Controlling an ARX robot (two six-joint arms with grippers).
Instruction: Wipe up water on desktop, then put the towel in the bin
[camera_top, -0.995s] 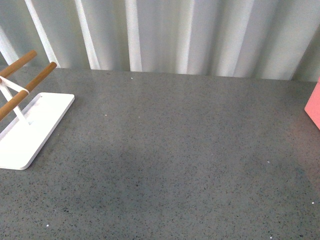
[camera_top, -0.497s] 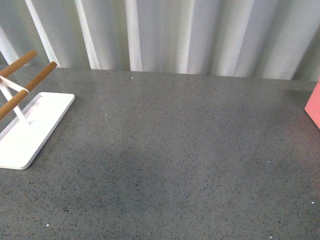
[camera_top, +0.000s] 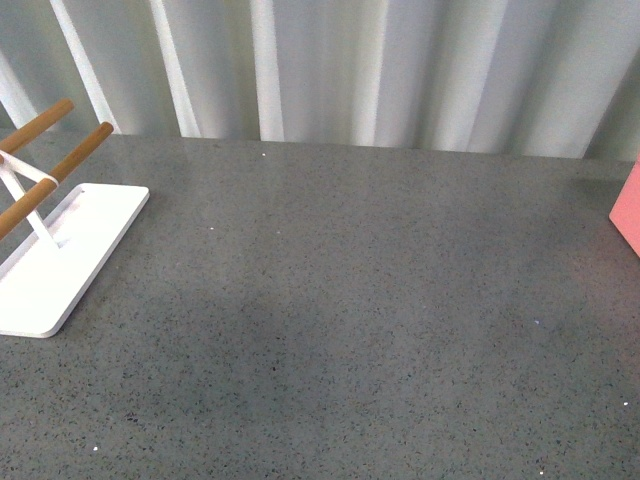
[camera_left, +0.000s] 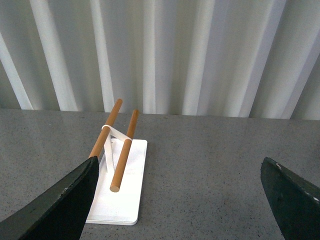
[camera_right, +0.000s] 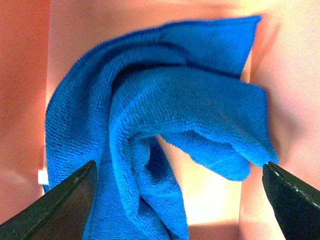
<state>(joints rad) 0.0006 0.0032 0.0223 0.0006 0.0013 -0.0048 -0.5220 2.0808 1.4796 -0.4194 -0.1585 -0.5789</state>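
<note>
The dark grey speckled desktop fills the front view; neither arm shows there. Only a corner of the salmon-pink bin shows at the right edge. In the right wrist view the bright blue towel lies crumpled inside the bin, its white tag at one edge. My right gripper is open above the towel, its dark fingers spread wide on either side of it and holding nothing. My left gripper is open and empty over the desktop.
A white flat-based rack with two wooden rods stands at the desktop's far left and also shows in the left wrist view. A white corrugated wall runs along the back edge.
</note>
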